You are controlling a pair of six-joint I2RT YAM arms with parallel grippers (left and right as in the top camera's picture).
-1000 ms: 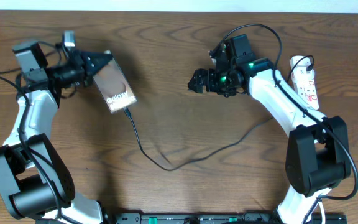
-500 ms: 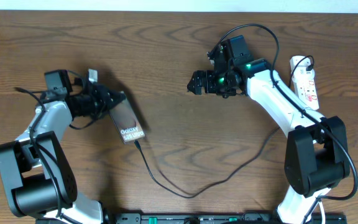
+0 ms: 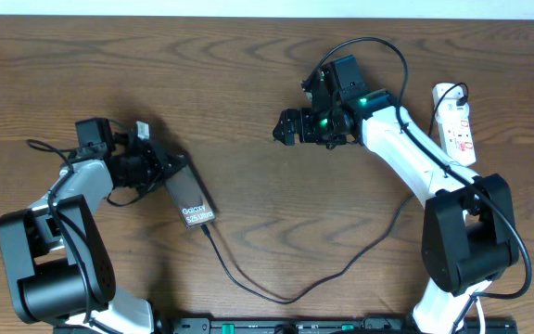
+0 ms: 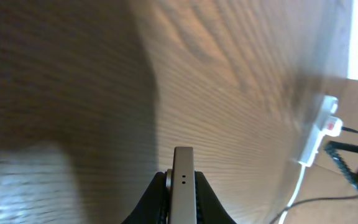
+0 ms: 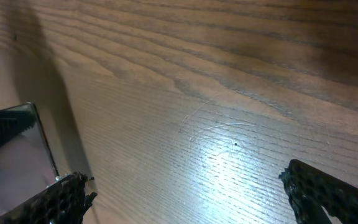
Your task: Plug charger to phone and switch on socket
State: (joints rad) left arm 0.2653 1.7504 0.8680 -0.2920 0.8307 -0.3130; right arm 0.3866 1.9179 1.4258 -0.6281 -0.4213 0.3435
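One phone (image 3: 189, 192) shifted nearer (one charger (image 3: 286, 300) attached) | left claw (image 3: 163, 165) clamps it | right claw (image 3: 286, 128) apart | one socket (image 3: 456, 121)

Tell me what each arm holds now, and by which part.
The left jaws grip the phone by the end away from the charger. The right jaws stand open, holding nothing.

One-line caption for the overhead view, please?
Left pincer shut on the phone, charger attached at its end; right pincer open over the table, socket at far right.
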